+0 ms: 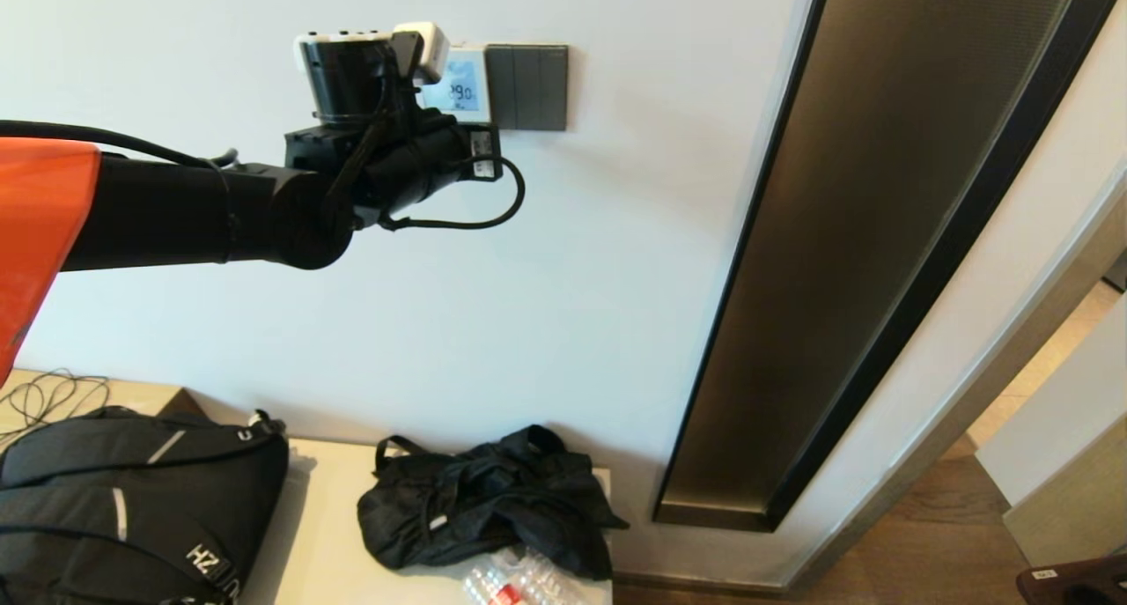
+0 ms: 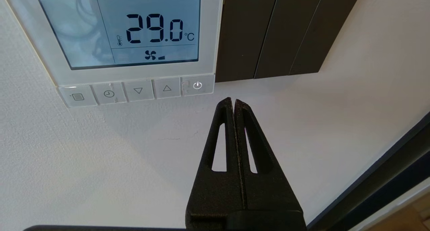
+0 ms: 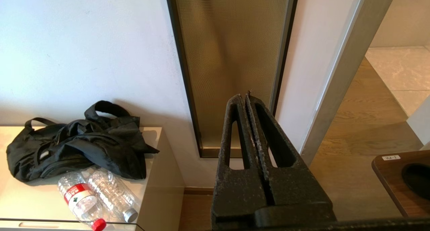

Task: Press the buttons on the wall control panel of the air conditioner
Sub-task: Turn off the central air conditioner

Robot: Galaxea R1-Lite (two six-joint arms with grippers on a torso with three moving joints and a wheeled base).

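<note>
The white air conditioner control panel [image 2: 215,32] hangs on the wall, its blue screen reading 29.0 °C; it also shows in the head view [image 1: 462,85], partly behind my left wrist. Its buttons [image 2: 137,90] form a row under the screen, with the power button [image 2: 197,85] at the end nearest the dark switch plate. My left gripper [image 2: 233,100] is shut and empty, its tips close to the wall just below and beside the power button, not touching it. My right gripper [image 3: 244,97] is shut and empty, parked low, out of the head view.
A dark grey three-gang switch plate [image 1: 526,87] sits right beside the panel. A tall bronze wall panel [image 1: 880,235] runs to the right. Below, a cabinet [image 1: 326,534] holds a black backpack [image 1: 132,508], a black bag [image 1: 484,504] and plastic bottles [image 3: 94,197].
</note>
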